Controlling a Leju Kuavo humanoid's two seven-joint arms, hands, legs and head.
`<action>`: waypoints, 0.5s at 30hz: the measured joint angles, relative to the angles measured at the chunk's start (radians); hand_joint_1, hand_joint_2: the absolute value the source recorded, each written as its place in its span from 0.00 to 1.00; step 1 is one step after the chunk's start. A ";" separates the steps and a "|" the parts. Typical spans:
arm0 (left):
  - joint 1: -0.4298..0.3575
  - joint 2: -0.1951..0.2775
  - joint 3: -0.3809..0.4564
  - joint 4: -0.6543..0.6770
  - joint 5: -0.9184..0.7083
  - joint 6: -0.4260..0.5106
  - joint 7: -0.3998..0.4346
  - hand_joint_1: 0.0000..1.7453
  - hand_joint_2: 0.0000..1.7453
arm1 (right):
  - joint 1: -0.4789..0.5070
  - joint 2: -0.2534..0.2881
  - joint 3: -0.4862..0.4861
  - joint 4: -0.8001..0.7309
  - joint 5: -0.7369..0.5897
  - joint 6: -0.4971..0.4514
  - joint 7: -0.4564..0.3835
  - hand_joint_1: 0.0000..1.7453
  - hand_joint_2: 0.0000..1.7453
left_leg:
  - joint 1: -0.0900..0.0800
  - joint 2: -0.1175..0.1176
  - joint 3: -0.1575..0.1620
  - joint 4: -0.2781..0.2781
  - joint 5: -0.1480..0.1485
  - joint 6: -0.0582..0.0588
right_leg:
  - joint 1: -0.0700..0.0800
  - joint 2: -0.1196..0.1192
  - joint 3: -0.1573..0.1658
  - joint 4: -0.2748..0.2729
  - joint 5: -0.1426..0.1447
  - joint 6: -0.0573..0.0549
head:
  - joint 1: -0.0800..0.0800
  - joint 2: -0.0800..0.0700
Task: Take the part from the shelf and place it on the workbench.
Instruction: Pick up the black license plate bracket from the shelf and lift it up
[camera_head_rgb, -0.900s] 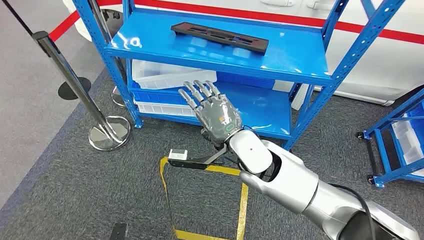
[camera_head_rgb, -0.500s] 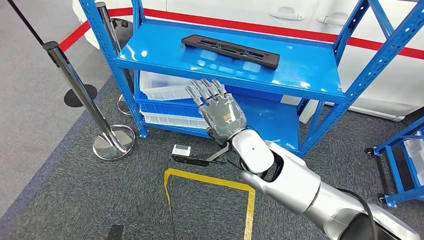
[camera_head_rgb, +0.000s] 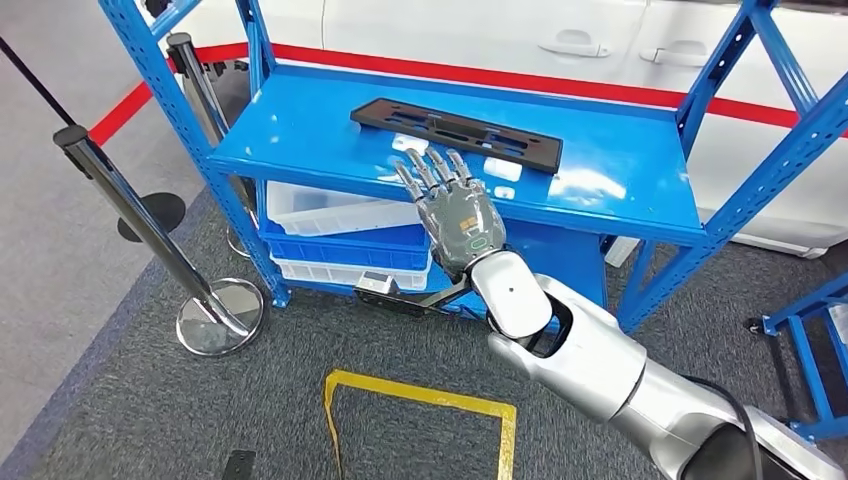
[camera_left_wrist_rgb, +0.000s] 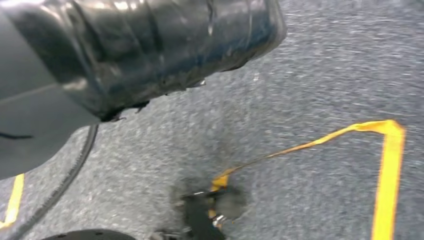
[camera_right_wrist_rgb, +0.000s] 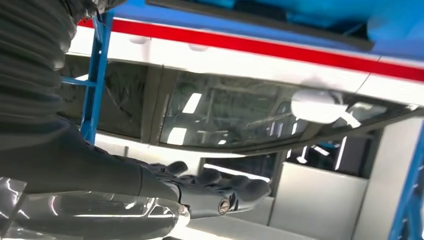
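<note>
The long flat black plastic part with slots (camera_head_rgb: 456, 133) lies on the top board of the blue metal shelf (camera_head_rgb: 300, 150), toward the back of that board and a little slanted to its edges. In the right wrist view the same part (camera_right_wrist_rgb: 260, 17) appears as a dark strip against the blue surface.

The right hand (camera_head_rgb: 452, 208) is raised at the front edge of the same top board, palm turned down, with its fingers (camera_head_rgb: 432, 168) straight and a little apart, and it holds nothing. The fingertips reach over the front of the board and stop near the part, without touching it. In the right wrist view the right hand (camera_right_wrist_rgb: 205, 192) is seen from behind, fingers stretched forward. The left hand cannot be made out in the left wrist view, so its state cannot be told.

Below the top board, the shelf carries a translucent white plastic bin (camera_head_rgb: 320, 210) resting on a blue plastic bin (camera_head_rgb: 340, 245). Behind the shelf stands a white car body with a red stripe (camera_head_rgb: 500, 40). To the left of the shelf stands a chrome barrier post with a round base (camera_head_rgb: 150, 225). On the grey carpet floor (camera_head_rgb: 120, 400) in front of the shelf there is a square outline of yellow tape (camera_head_rgb: 420, 395), which shows also in the left wrist view (camera_left_wrist_rgb: 385, 170).
</note>
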 joint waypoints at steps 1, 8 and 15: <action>-0.001 0.000 -0.007 0.000 -0.004 0.003 0.008 0.00 0.00 | 0.000 0.000 0.000 0.003 0.004 0.006 0.005 0.00 1.00 | -0.001 0.004 -0.005 -0.027 0.069 0.005 | 0.000 0.001 0.001 0.013 -0.021 0.008 | -0.002 0.000; -0.017 0.005 -0.033 0.000 -0.009 0.017 0.028 0.00 0.00 | -0.014 -0.002 -0.015 0.010 0.016 0.042 0.040 0.00 1.00 | -0.008 0.006 0.014 -0.028 0.065 0.057 | -0.014 -0.001 -0.076 0.194 -0.141 0.042 | 0.005 0.000; -0.021 0.006 -0.055 0.000 -0.011 0.018 0.044 0.00 0.00 | -0.033 -0.007 -0.016 0.043 0.016 0.076 0.058 0.00 1.00 | -0.012 -0.005 0.069 -0.028 0.020 0.052 | -0.001 -0.001 -0.157 0.111 0.038 0.019 | 0.007 0.000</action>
